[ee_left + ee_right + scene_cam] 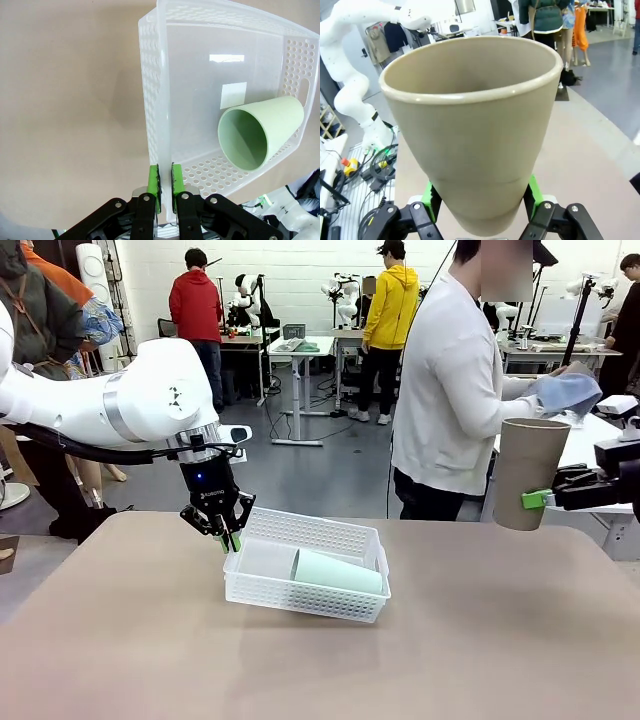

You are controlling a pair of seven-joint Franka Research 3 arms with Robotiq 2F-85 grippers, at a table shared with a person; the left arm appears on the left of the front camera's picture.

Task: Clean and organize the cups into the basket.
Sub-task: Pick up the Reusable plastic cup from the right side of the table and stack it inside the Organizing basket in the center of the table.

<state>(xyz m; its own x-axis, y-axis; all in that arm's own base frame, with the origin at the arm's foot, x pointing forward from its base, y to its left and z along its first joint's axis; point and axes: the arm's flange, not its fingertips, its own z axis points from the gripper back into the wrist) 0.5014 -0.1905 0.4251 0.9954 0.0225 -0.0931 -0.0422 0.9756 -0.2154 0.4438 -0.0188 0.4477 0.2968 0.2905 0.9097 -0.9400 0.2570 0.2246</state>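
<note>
The white lattice basket (pixel 330 540) sits mid-table, tilted up at its left end. My left gripper (pixel 228 538) is shut on the basket's left wall; in the left wrist view the green pads (pixel 154 186) pinch the thin rim of the basket (pixel 165 125). A mint green cup (pixel 335 572) lies on its side inside the basket, its mouth open toward the left wrist camera (pixel 260 132). At the right, my right gripper (pixel 540 500) is shut on a brown cup (pixel 527 472), held upright above the table edge. That brown cup (pixel 475 135) stands between the right fingers (pixel 534 192).
A person in a white top stands at the far side, right of centre, holding a blue cloth (pixel 568 392) near the brown cup. The tan table (pixel 450 660) lies bare around the basket. Other people and benches are farther back.
</note>
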